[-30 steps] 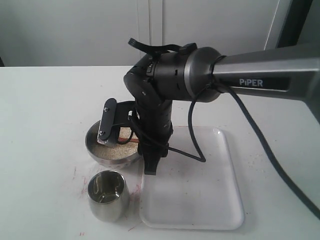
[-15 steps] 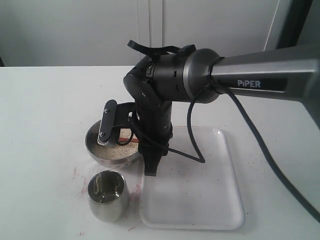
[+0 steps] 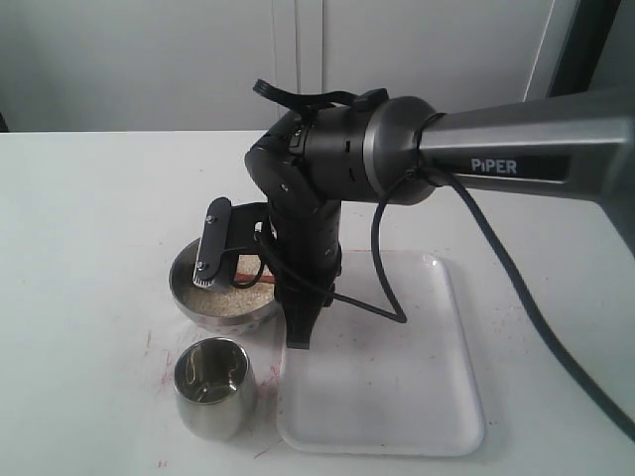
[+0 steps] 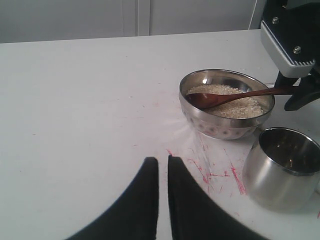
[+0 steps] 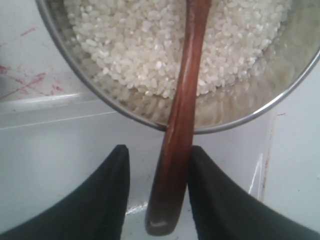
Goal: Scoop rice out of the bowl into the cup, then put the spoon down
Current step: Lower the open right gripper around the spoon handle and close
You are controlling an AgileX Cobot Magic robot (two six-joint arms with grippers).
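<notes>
The steel bowl [image 3: 198, 302] holds rice [image 3: 238, 296], and the wooden spoon [image 4: 225, 97] lies in it with its head in the grains and its handle [image 5: 180, 130] over the rim. My right gripper [image 5: 157, 155] is open and straddles the handle's end; one finger touches the handle, the other stands clear of it. In the exterior view this gripper [image 3: 308, 287] hangs just right of the bowl. The steel cup [image 3: 213, 387] stands in front of the bowl; no rice shows in it. My left gripper [image 4: 163, 160] is open and empty, above bare table away from the bowl [image 4: 227, 125].
A shallow clear plastic tray [image 3: 397, 397] lies right of the bowl and cup, under the spoon handle's end. Red scratch marks [image 4: 210, 172] cross the white table near the cup [image 4: 280, 170]. The right arm's cable [image 3: 382, 268] loops over the tray.
The right arm shifted very slightly a second ago and has held still since. The spoon, bowl and cup stay where they were.
</notes>
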